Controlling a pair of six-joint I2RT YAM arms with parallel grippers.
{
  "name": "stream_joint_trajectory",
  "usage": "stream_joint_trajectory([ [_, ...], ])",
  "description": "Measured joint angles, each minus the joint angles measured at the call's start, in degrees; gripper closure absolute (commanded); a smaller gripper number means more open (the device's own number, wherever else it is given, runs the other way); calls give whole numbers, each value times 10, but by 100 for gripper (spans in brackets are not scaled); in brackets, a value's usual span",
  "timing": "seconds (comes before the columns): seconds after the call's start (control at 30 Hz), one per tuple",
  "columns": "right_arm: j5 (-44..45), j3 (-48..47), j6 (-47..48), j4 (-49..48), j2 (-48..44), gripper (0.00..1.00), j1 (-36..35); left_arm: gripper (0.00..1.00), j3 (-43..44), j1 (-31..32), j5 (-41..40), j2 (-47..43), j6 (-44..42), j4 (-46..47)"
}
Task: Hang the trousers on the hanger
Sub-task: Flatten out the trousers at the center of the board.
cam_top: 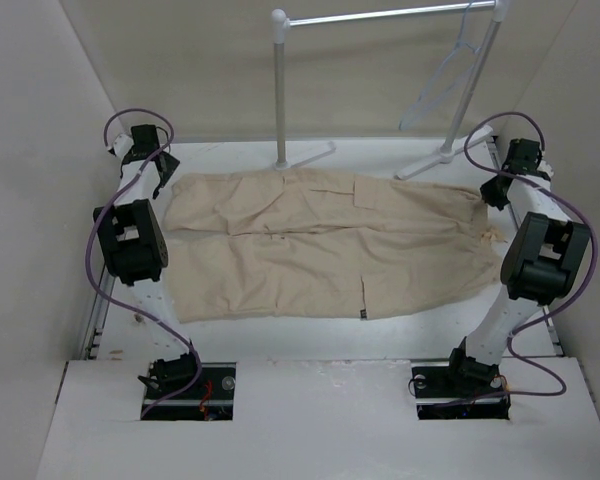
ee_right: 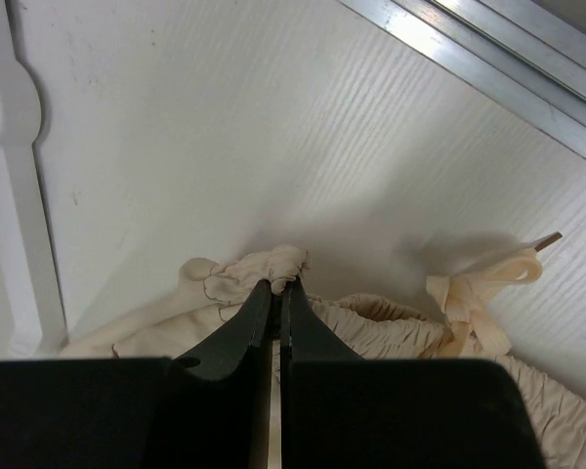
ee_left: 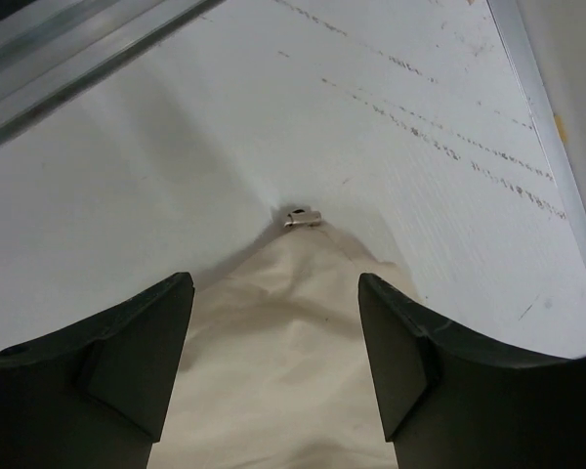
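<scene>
Beige trousers (cam_top: 320,245) lie flat on table (cam_top: 280,335) just in front of rack (cam_top: 279,90). Long axis parallel to rack rail: waist toward rack's right foot, leg hems past rack's left pole. Pale hanger (cam_top: 450,75) hangs from right end of rack rail, well apart from cloth. Near rack's right foot, right gripper (ee_right: 278,286) pinched tight on bunched waistband, drawstring (ee_right: 479,293) just beside. Left of rack, left gripper (ee_left: 273,293) wide, straddling hem corner, cloth unclamped. Judgement: right arm nearer hanger, so waist end likely leads toward rack.
</scene>
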State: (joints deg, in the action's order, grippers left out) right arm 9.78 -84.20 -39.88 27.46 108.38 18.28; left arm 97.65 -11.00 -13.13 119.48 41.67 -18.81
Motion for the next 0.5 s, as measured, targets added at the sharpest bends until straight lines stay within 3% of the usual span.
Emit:
stream_joint_trajectory([
  [0.27, -2, 13, 7, -14, 2, 97, -6, 34, 101, 23, 29, 132, -8, -16],
  [0.33, -4, 28, 7, -20, 2, 97, -8, 52, 123, 29, 32, 143, -11, -16],
  [0.4, -6, 41, 7, -23, 2, 97, -10, 83, 132, 35, 37, 147, -9, -16],
  [0.43, -6, 47, 7, -23, 2, 97, -11, 92, 133, 37, 38, 148, -9, -18],
  [0.5, -6, 54, 6, -26, 2, 97, -13, 97, 132, 38, 37, 148, -8, -24],
])
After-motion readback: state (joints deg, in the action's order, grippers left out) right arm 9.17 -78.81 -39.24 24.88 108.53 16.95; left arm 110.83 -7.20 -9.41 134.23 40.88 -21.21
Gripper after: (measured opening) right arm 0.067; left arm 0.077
